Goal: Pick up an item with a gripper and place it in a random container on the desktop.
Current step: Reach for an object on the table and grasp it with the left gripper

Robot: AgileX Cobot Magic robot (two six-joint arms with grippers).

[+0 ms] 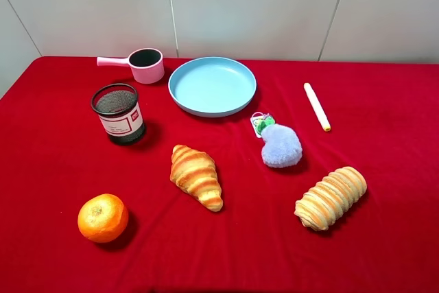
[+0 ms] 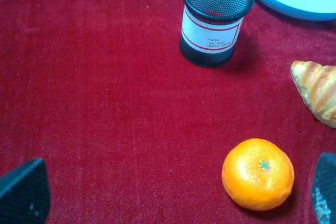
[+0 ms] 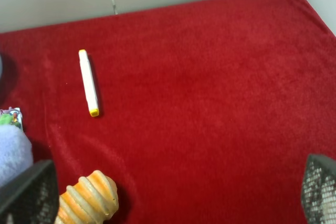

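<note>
The orange (image 1: 103,217) lies on the red desktop (image 1: 384,169) at the front left. It also shows in the left wrist view (image 2: 258,174). The black mesh cup (image 1: 119,112) with a white and red label stands upright behind it, and shows in the left wrist view (image 2: 215,18). My left gripper (image 2: 173,198) is open and empty; the orange lies well below its fingertips (image 2: 325,190). My right gripper (image 3: 173,192) is open and empty over the red cloth. Neither arm shows in the exterior view.
A croissant (image 1: 197,176) lies mid-table and a striped bread roll (image 1: 330,197) at the front right. A light-blue plate (image 1: 212,86) and a pink handled cup (image 1: 140,64) stand at the back. A blue pompom (image 1: 280,144) and a white marker (image 1: 317,106) lie to the right.
</note>
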